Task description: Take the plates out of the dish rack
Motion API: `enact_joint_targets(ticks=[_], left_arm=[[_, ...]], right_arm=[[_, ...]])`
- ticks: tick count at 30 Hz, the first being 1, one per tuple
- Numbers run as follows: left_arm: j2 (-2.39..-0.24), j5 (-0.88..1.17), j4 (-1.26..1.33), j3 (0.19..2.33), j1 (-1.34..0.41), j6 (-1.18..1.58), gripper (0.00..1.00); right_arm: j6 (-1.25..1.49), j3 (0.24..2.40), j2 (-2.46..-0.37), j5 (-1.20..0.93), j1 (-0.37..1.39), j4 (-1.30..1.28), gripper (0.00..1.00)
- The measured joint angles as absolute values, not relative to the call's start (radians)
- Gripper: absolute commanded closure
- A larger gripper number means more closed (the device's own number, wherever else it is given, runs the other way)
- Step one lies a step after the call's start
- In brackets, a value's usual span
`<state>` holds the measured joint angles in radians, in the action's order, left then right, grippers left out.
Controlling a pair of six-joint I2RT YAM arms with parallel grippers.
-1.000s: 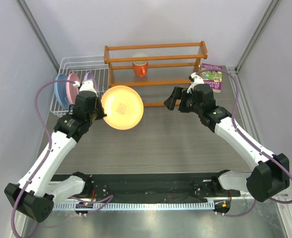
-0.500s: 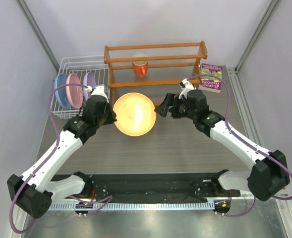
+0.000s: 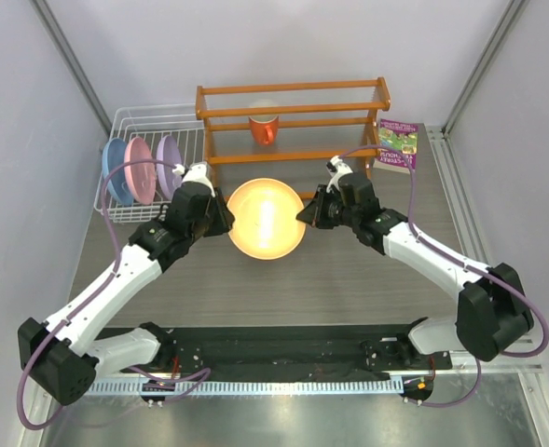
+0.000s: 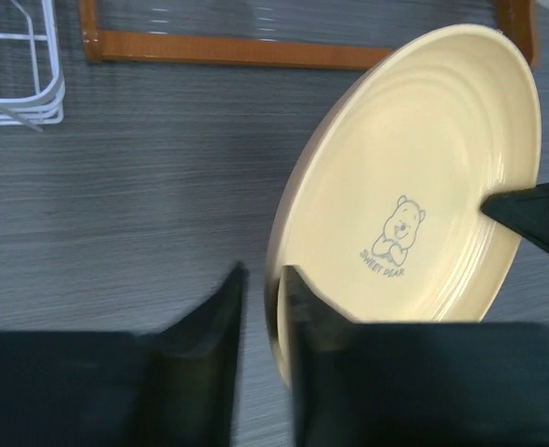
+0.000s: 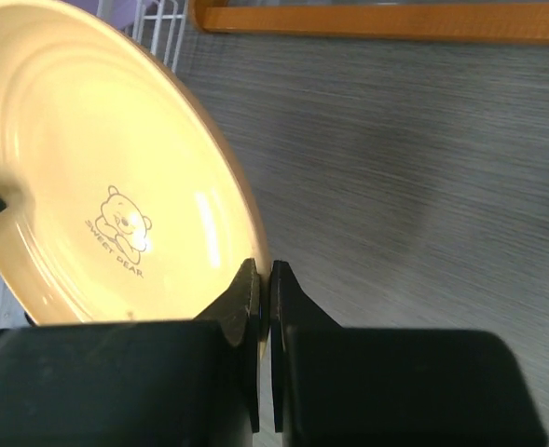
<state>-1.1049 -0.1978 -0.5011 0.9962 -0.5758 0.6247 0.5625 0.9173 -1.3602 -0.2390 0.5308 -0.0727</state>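
Yellow plate now hangs right of the dish rack; right gripper has just pinched its rim; left gripper loosening, jaws slightly parted; handover under way; three plates remain racked.

Enclosure: pale lilac-grey wall panels at the back and both sides, joined by slanting grey metal struts
Table top: grey wood-grain surface, matte
Furniture: orange wooden shelf frame of open rails at the far edge, an orange mug inside it; a purple-and-green book lying just right of it
Light: even, diffuse, shadows faint
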Motion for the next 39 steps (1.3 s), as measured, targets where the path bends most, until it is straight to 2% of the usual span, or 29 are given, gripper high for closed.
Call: enact_joint_targets(ticks=[2,3,13,21,28,31,34,35,39], left_arm=[[-1.105,-0.205,-0.493,0.992,-0.576,0.622,0.27],[-1.104,-0.216,-0.491,0.991,-0.577,0.622,0.01],[-1.032,-0.503,-0.514,0.983,-0.577,0.549,0.0],[-1.013,-0.768,-0.496,0.982,-0.574,0.437,0.0],[-1.051,-0.83,-0.398,0.966,-0.479,0.354,0.0],[-1.086,-0.818,-0.368,0.962,-0.386,0.337,0.01],[-1.121,-0.797,-0.34,0.962,-0.308,0.329,0.01],[-1.136,-0.791,-0.331,0.963,-0.284,0.324,0.01],[-1.212,-0.766,-0.311,0.988,-0.237,0.302,0.0]], right_arm=[[0.557,0.917,-1.352,-0.204,0.532,-0.096,0.99],[0.553,0.916,-1.345,-0.183,0.533,-0.11,0.99],[0.524,0.896,-1.218,0.008,0.533,-0.281,0.99],[0.526,0.832,-1.305,0.061,0.533,-0.377,0.99],[0.526,0.825,-1.36,0.107,0.532,-0.396,0.98],[0.526,0.825,-1.38,0.121,0.528,-0.395,0.89],[0.531,0.825,-1.406,0.133,0.525,-0.395,0.59],[0.532,0.825,-1.412,0.141,0.525,-0.395,0.52],[0.528,0.825,-1.412,0.182,0.521,-0.398,0.45]])
